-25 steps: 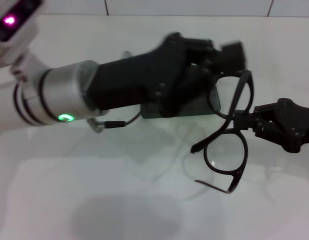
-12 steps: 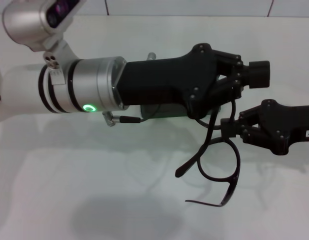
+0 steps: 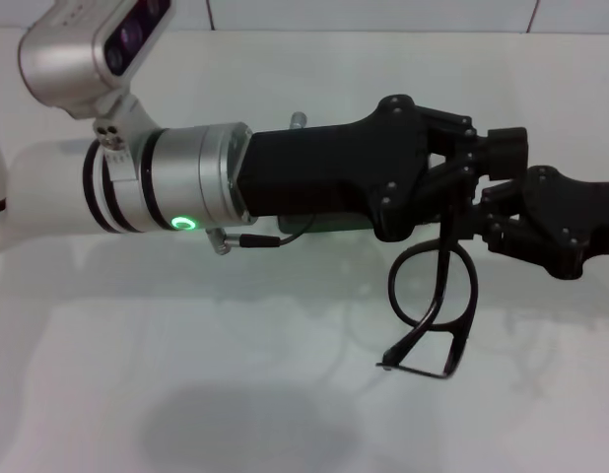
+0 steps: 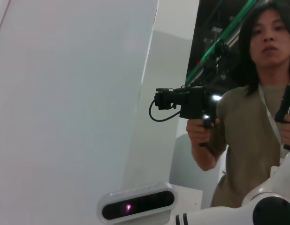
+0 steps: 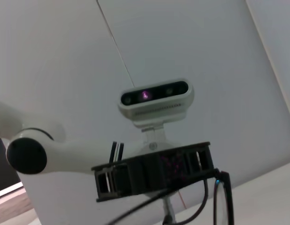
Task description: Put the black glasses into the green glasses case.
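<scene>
Both my grippers meet above white counter [image 3: 186, 374], right of centre. Black glasses [image 3: 435, 301] hang in air there, one lens below the grippers, the other up behind my left one, one temple arm folded under. My right gripper [image 3: 479, 219] clamps frame's bridge. My left gripper [image 3: 462, 172] reaches across just beside it; finger state: cannot tell. Green glasses case [image 3: 319, 219] on counter, mostly hidden under my left arm.
</scene>
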